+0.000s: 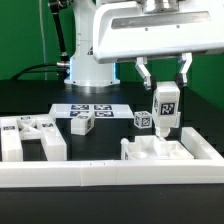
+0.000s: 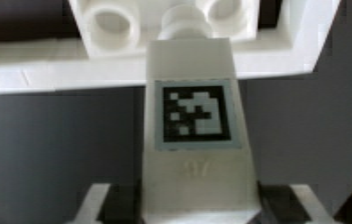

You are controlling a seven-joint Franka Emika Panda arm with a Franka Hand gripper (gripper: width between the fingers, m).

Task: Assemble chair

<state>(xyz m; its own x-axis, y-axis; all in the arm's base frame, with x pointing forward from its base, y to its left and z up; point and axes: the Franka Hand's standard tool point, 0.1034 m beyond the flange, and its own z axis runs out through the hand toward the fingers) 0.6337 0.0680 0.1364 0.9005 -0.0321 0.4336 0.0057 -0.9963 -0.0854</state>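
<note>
My gripper (image 1: 165, 84) is shut on an upright white post (image 1: 165, 108) with a black-and-white tag on its face. It hangs over the right part of the table in the exterior view. Just under the post's lower end lies a chunky white chair piece (image 1: 160, 151); whether they touch I cannot tell. In the wrist view the tagged post (image 2: 194, 110) runs out from between my gripper (image 2: 194, 206), both dark fingers (image 2: 112, 204) pressed to its sides. Beyond its tip is the white chair piece (image 2: 134, 32) with round recesses.
A long white rail (image 1: 100, 172) runs along the front of the table. Loose tagged chair parts (image 1: 30, 138) lie at the exterior view's left, a small one (image 1: 80, 123) and a tagged block (image 1: 143, 120) nearer the middle. The marker board (image 1: 92, 107) lies behind them.
</note>
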